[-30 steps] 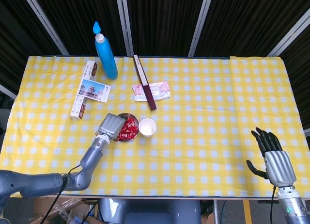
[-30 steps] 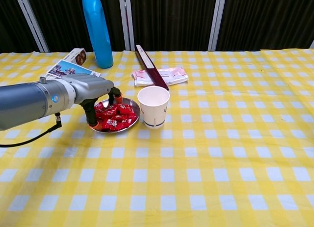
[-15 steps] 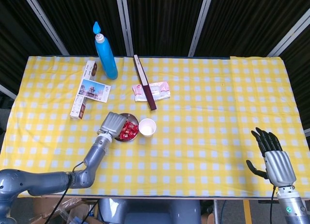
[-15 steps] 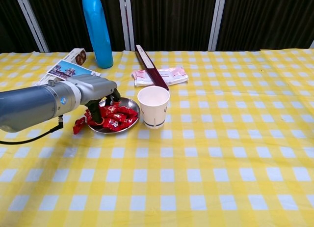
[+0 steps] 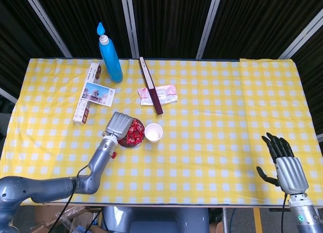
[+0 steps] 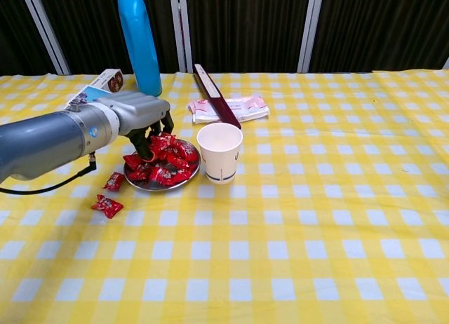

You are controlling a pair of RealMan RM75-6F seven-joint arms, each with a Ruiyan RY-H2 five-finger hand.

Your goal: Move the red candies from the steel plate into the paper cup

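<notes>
With the left robot hand (image 6: 144,117) clutching several red candies (image 6: 163,163) above the steel plate (image 6: 184,179), the paper cup (image 6: 219,152) looked empty, two spilled candies (image 6: 109,194) lay on the worktop (image 6: 295,226), and the right robot hand (image 5: 285,165) idled open.

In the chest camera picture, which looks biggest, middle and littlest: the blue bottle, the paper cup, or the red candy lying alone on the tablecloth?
Largest to smallest, as they look in the chest view:
1. blue bottle, even with its top cut off by the frame
2. paper cup
3. loose red candy

The bottle stands farther from the camera yet still looks biggest, so the order is safe.
</notes>
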